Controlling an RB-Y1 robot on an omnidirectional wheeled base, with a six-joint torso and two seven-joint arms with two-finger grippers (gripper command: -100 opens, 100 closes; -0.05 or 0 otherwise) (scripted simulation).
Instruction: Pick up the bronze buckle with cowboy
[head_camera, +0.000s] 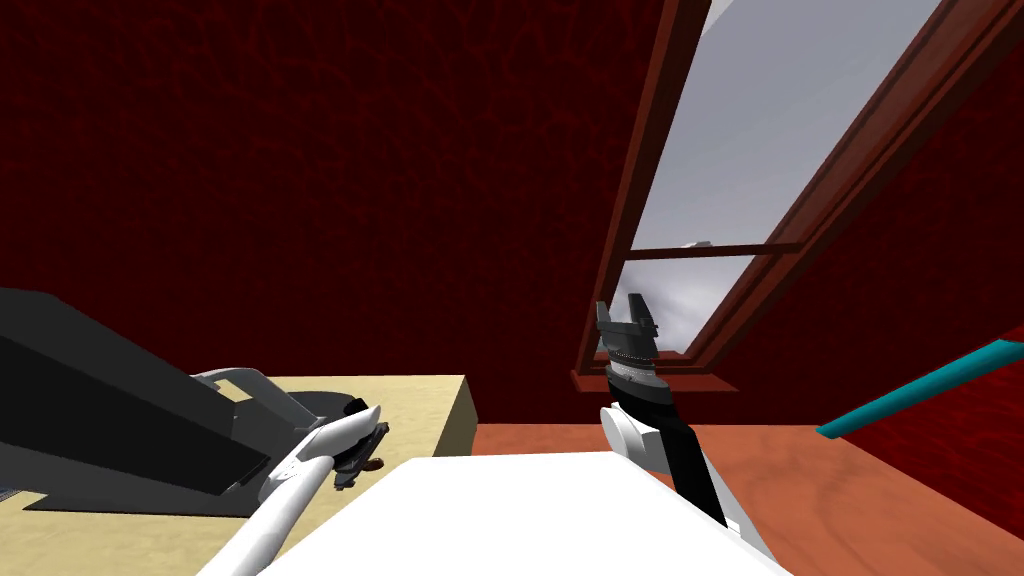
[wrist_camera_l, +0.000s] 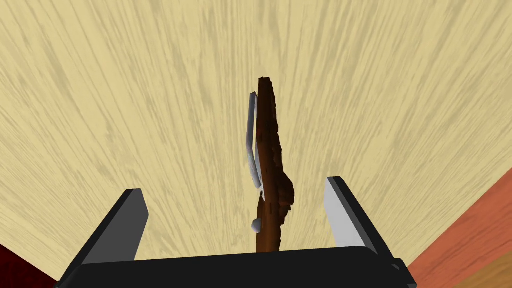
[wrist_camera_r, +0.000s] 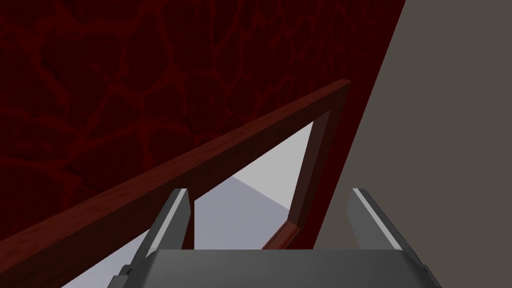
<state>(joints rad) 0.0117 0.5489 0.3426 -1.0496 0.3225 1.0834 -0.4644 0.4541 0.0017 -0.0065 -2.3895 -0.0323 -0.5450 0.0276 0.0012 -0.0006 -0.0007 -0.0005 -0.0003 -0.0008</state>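
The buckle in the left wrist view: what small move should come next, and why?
Probably close the left tool. The brown buckle sits edge-on between its open fingers, touching neither, with the pale wooden table behind it.

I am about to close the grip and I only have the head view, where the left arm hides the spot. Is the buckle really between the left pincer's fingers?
Observer: Yes. The left wrist view shows the brown buckle standing edge-on between the two fingers of the left pincer.
Operator: Are they touching it?
Observer: No. The pincer is open, with a gap between the buckle and each finger.
Operator: Anything sticking out that could catch?
Observer: A light grey clasp runs along one flat side of the buckle, close against it.
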